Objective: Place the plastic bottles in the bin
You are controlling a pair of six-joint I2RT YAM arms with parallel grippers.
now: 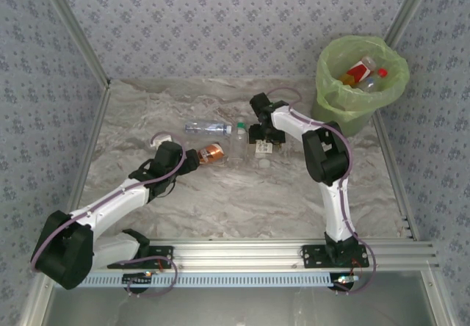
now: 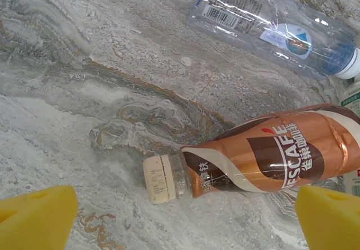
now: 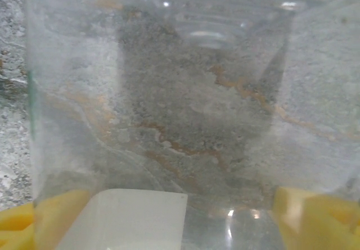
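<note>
**Four bottles out on the surface, more already in the bin**

A copper-labelled coffee bottle (image 1: 211, 153) lies on its side on the marbled surface (image 1: 242, 201), its cream cap (image 2: 159, 178) pointing towards the left arm (image 1: 125, 194). In the left wrist view its far end is cut off by the right frame edge. The left jaws are spread wide with nothing in them. Their yellow pads (image 2: 36, 219) sit in the lower corners of that view, and the bottle lies ahead between them, clear of both.

Just right of it is a clear green-capped bottle (image 1: 239, 141). From above I cannot tell whether it stands or lies. In the right wrist view another clear bottle is so close that it almost fills the frame, and the marble shows blurred through the plastic above a white label (image 3: 129, 219). The right jaws are also wide apart, one pad (image 3: 17, 222) low on each side, partly seen through the bottle. I cannot tell whether they touch it.

A clear blue-labelled bottle (image 1: 205, 128) lies farther back, its cap end right next to the green-capped one.

From above, the white label of the fourth bottle shows beside the right jaws.

The bin (image 1: 330, 109) stands in the far right corner. A red-labelled bottle (image 1: 358, 69) and a red-capped bottle (image 1: 376, 78) lie on top inside, and anything beneath them is hidden. The right arm (image 1: 323, 157) stretches across the surface between the loose bottles and the bin.
</note>
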